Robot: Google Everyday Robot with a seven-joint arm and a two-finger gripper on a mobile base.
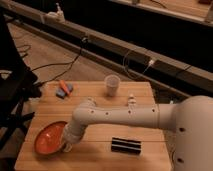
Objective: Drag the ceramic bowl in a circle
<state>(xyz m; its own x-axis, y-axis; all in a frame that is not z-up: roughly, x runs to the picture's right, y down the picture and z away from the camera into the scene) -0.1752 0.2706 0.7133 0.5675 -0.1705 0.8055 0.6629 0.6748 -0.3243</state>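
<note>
Camera view
gripper [66,146]: mine, clenched, tip down on the 3 o'clock rim of the ceramic bowl [49,138].
bowl position: tipped up on one side, at the table's 8 o'clock corner.
plastic cup [112,85]: upright, table's 12 o'clock edge.
black block [125,145]: table's 5 o'clock, apart from the bowl.

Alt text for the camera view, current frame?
The robot's gripper has its jaws shut on the right rim of a shallow round orange-red ceramic bowl at the front left of a wooden table. A translucent plastic cup stands at the back, a flat black block front right.
</note>
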